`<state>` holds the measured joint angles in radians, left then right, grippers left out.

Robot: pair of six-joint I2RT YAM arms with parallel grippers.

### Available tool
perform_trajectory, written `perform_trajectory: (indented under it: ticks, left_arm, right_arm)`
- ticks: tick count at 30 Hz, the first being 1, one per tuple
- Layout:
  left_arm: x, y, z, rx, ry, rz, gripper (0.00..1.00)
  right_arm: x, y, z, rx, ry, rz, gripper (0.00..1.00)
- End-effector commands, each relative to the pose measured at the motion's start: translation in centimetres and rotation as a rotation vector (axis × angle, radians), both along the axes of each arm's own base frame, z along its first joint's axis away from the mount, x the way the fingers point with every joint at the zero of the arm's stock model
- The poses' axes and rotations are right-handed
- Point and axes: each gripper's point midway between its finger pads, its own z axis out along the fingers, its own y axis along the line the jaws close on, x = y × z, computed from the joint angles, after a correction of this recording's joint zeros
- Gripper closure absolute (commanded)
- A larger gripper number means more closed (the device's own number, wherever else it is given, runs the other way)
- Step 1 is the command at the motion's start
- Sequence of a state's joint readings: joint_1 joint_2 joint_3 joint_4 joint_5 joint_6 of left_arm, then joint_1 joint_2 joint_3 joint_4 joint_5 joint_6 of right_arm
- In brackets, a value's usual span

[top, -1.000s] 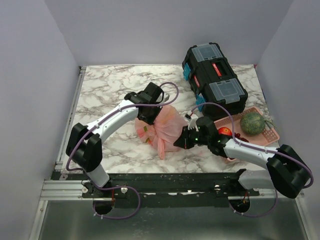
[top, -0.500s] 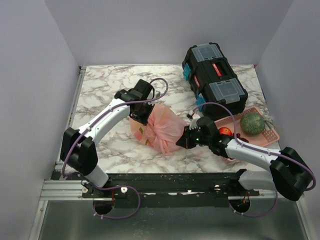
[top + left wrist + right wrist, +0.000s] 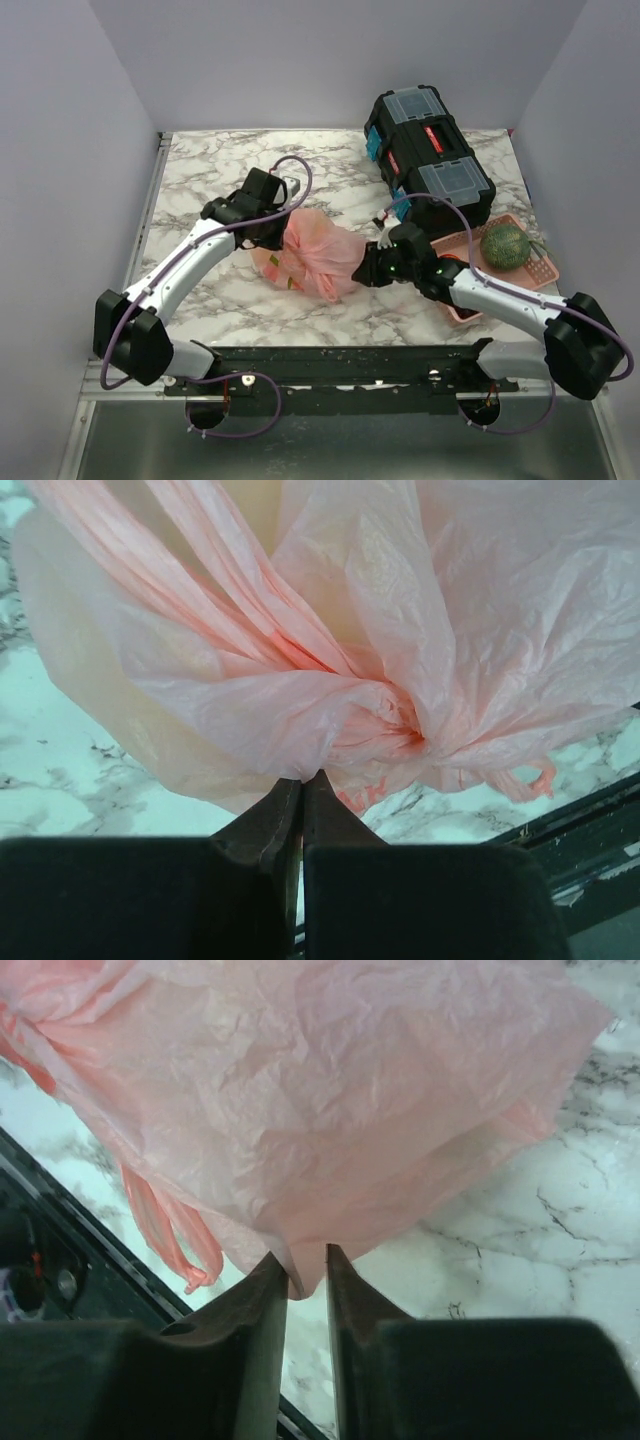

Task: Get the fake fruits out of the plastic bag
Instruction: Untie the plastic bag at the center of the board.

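Observation:
The pink plastic bag (image 3: 320, 257) lies bunched on the marble table between my two grippers. My left gripper (image 3: 274, 232) is shut on its gathered, twisted neck; the left wrist view shows the fingertips pinching the plastic (image 3: 330, 710) at the knot. My right gripper (image 3: 366, 270) is at the bag's opposite end, and in the right wrist view a fold of the bag (image 3: 300, 1110) sits loose between its opening jaws. The fake fruits (image 3: 276, 265) show only dimly as yellow and green patches through the bag's left end. One loop handle (image 3: 170, 1230) hangs loose.
A black toolbox (image 3: 428, 150) stands at the back right. A rigid pink basket (image 3: 530, 268) at the right holds a green netted melon (image 3: 505, 245) and a red apple (image 3: 449, 262). The table's front rail (image 3: 330, 360) runs just below the bag.
My left gripper has swung left and up with the bag's neck. The bag still lies bunched between both grippers. The right gripper rose slightly.

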<state>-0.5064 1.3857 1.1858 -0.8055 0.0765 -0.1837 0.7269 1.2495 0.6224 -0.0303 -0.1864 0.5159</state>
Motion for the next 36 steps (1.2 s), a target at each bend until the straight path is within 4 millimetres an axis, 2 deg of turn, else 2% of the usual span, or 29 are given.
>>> perform_trajectory:
  ticks: [1,4,9,12,15,19,23,28,36]
  left_arm:
    - [1.2,-1.0,2.8,-0.115,-0.108,-0.003,1.0]
    - [0.9,-1.5,3.3,-0.156,-0.129,-0.022,1.0]
    - [0.7,-1.9,2.8,-0.183,-0.131,-0.037,1.0]
    - [0.7,-1.8,2.7,-0.186,-0.141,-0.041,1.0]
    - [0.6,-2.1,2.9,-0.216,-0.16,-0.043,1.0]
    - [0.6,-2.3,2.6,-0.218,-0.14,-0.045,1.0]
    - [0.5,-2.3,2.6,-0.228,-0.139,-0.037,1.0]
    - [0.3,-2.1,2.8,-0.23,-0.142,-0.03,1.0]
    - [0.1,-2.5,2.6,-0.244,-0.121,-0.032,1.0]
  right_arm:
    - [1.2,-0.3,2.6,-0.039,-0.051,-0.044,0.7]
    - [1.6,-0.1,5.6,-0.027,-0.108,-0.06,0.51]
    - [3.1,0.1,10.4,-0.044,-0.219,-0.057,0.23]
    - [4.2,1.6,12.1,-0.052,-0.273,-0.013,0.17]
    - [4.4,4.8,13.1,-0.04,-0.323,0.057,0.16]
    - [4.6,8.3,12.2,-0.047,-0.361,0.105,0.2]
    - [4.7,10.0,11.3,-0.027,-0.399,0.111,0.27]
    - [5.6,10.8,9.8,-0.035,-0.415,0.069,0.37]
    - [6.9,10.6,6.9,-0.094,-0.382,-0.069,0.36]
